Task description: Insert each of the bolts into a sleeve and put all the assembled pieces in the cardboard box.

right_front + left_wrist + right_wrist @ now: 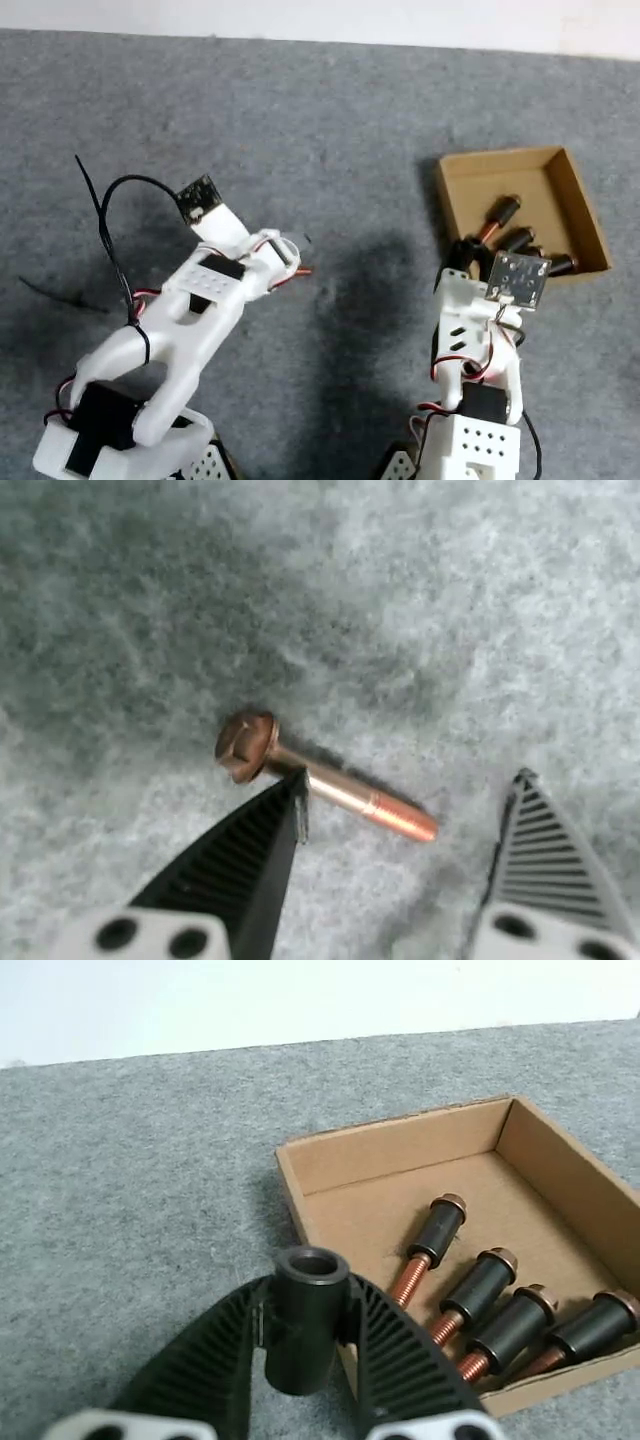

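Grey felt (330, 130) covers the table, and a pale wall (320, 15) runs along its far edge, beyond the box. The box (500, 156) is open, shallow cardboard. Four pieces (480, 1285) lie side by side in it, each a copper bolt through a black sleeve.

Just outside the box, at its near corner, the right gripper (306, 1305) pinches a bare sleeve (303, 1335) between its ribbed black fingers. The sleeve stands upright, hollow end up.

Well apart from the box, on the left arm's side, a loose bolt (330, 785) lies flat on the felt. The left gripper (410, 780) hangs over it with its fingers spread; one tip is at the shank just below the hex head, though I cannot tell whether it touches. The other tip stands clear, past the threaded end.
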Available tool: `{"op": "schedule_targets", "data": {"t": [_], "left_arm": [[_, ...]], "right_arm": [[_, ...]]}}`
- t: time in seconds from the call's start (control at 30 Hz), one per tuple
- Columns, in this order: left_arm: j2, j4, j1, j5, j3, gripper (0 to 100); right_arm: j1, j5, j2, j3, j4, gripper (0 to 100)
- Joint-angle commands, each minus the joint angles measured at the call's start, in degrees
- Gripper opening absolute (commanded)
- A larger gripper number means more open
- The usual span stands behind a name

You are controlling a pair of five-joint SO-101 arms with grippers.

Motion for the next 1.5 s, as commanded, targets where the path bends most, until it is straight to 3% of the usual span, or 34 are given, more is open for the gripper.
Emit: {"op": "schedule_targets", "data": {"t": [0.0, 0.27, 0.57, 0.83, 1.1, 1.47], "left_arm": [[2.15, -0.70, 0.66, 0.62, -0.92, 29], [6.37, 0.26, 0.40, 0.53, -3.21, 29], [6.73, 22.15, 1.80, 0.70, -13.67, 29], [6.90, 21.45, 1.54, 0.79, -13.67, 29], [6.99, 8.26, -2.95, 2.99, -7.34, 29], [6.99, 7.91, -2.86, 2.99, -7.08, 29]], "right_arm": [[0.31, 0.79, -0.92, 0.66, -1.63, 0.7], [0.31, 0.79, -0.92, 0.66, -1.63, 0.7], [0.31, 0.88, -0.92, 0.66, -1.63, 0.7], [0.31, 0.88, -0.92, 0.66, -1.63, 0.7], [0.31, 0.88, -0.92, 0.66, -1.63, 0.7], [0.31, 0.88, -0.92, 0.66, -1.63, 0.7]]}}
